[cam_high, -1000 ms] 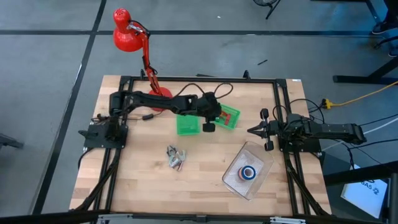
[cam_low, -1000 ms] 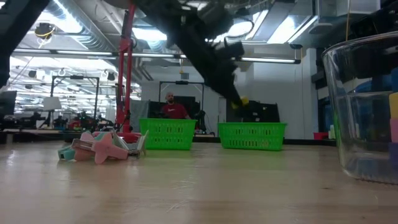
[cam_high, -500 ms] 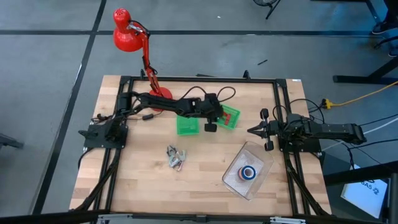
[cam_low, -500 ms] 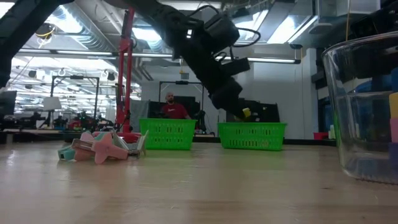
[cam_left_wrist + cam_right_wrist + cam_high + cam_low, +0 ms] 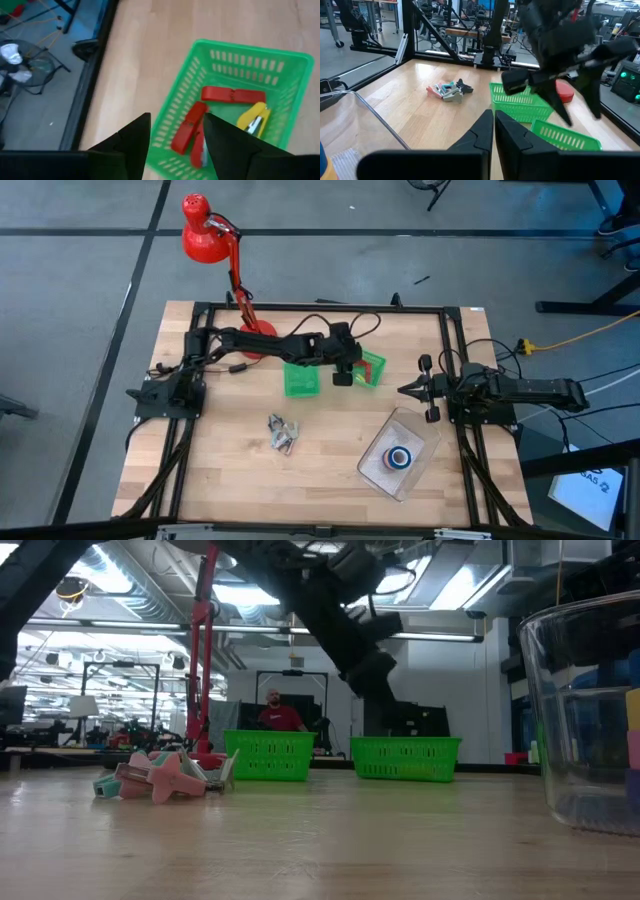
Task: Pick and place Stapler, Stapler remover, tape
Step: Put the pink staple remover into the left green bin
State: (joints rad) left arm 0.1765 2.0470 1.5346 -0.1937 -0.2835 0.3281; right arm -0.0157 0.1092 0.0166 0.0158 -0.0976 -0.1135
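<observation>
My left gripper hangs open above the right green basket, touching nothing. Inside that basket lie a yellow stapler and red staplers, flat on its floor. A pile of stapler removers lies on the wood near the table's middle. The tape shows as a blue roll with a red one inside it, lying in a clear container at the near right. My right gripper waits shut at the right edge.
A second green basket stands just left of the first. A red desk lamp rises from its base at the far left under my left arm. A person sits in the room beyond the table.
My left gripper has opened over the right green basket and let go of the yellow stapler, which has dropped out of the low view and now lies in the basket. The gripper dipped toward the basket and came back up a little.
</observation>
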